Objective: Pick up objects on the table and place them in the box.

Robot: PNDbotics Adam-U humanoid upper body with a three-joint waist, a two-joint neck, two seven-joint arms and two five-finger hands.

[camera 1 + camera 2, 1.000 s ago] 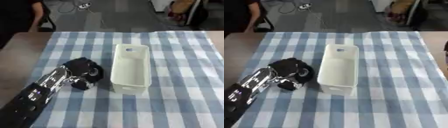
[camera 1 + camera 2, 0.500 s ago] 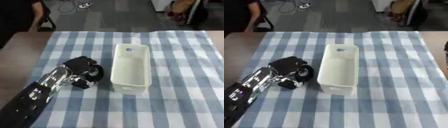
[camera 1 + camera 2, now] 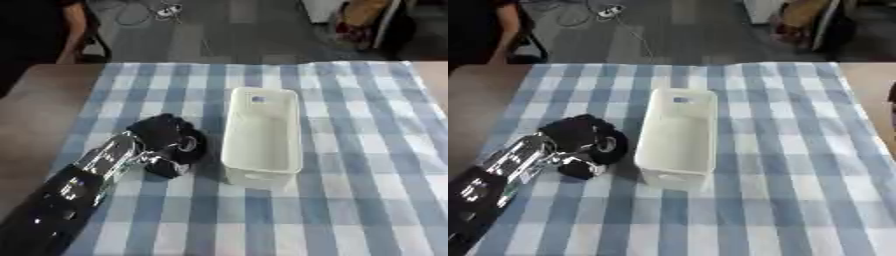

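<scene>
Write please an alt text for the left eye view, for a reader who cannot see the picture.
The robot's left hand rests on a blue and white checked tablecloth, fingers curled, just left of a white rectangular box that looks empty. Whether the hand holds anything cannot be told. The right hand is not in view.

– What lies on the blue-and-white checked tablecloth (image 3: 798,150)?
– A long cream plastic box (image 3: 677,136), open side up, its inside looking bare.
– And the robot's black left hand (image 3: 579,142)?
– Just left of the box, low on the cloth, fingers curled; whether they enclose anything, I can't tell.
</scene>
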